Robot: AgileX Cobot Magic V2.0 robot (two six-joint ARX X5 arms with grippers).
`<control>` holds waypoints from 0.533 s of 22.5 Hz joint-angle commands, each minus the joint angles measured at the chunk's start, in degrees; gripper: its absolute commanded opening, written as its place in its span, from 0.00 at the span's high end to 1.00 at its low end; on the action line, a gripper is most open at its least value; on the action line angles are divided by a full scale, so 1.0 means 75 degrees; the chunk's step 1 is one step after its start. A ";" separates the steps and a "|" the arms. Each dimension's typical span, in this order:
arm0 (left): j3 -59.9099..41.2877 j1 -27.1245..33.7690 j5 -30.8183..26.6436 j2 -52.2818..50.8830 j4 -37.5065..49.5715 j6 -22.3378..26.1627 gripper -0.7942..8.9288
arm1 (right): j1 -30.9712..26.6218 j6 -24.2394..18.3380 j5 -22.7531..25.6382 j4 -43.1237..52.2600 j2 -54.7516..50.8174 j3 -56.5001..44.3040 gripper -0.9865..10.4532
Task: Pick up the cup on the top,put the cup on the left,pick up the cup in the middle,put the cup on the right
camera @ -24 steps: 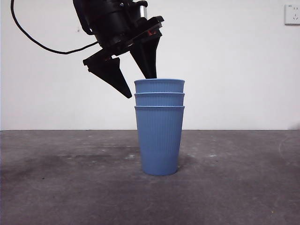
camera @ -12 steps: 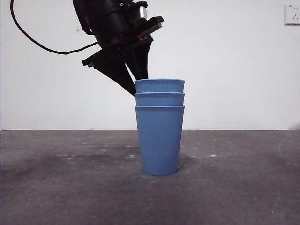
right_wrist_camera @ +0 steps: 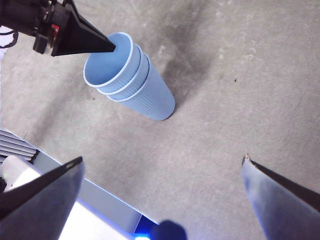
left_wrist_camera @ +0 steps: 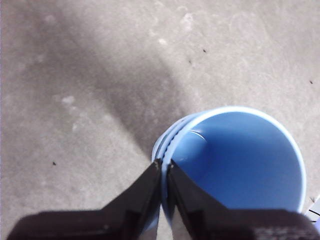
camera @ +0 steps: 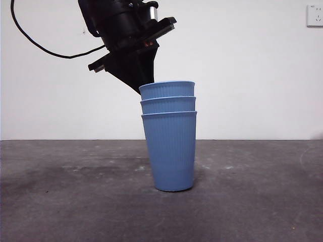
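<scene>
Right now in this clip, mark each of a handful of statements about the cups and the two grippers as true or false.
1. Three ribbed blue plastic cups stand nested in one stack on the grey table. True.
2. The left gripper is shut on the rim of the top cup, one jaw inside and one outside. True.
3. The top cup has already been set down by itself beside the stack. False: it sits in the stack.
4. The right gripper grips the bottom cup. False: it is open, apart from the stack.
5. The stack leans slightly in the front view. True.
</scene>
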 commanded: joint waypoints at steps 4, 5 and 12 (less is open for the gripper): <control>-0.0015 -0.0017 -0.0003 -0.0026 0.0012 -0.0009 0.93 | 0.0020 0.0017 0.0020 0.0044 0.0000 0.0009 0.42; -0.0015 -0.0017 -0.0003 -0.0026 0.0009 -0.0009 0.93 | 0.0020 0.0017 0.0020 0.0041 0.0000 0.0009 0.42; 0.0154 -0.0017 -0.0006 -0.0268 -0.0146 -0.0009 0.93 | 0.0020 0.0017 0.0023 0.0044 0.0000 0.0009 0.42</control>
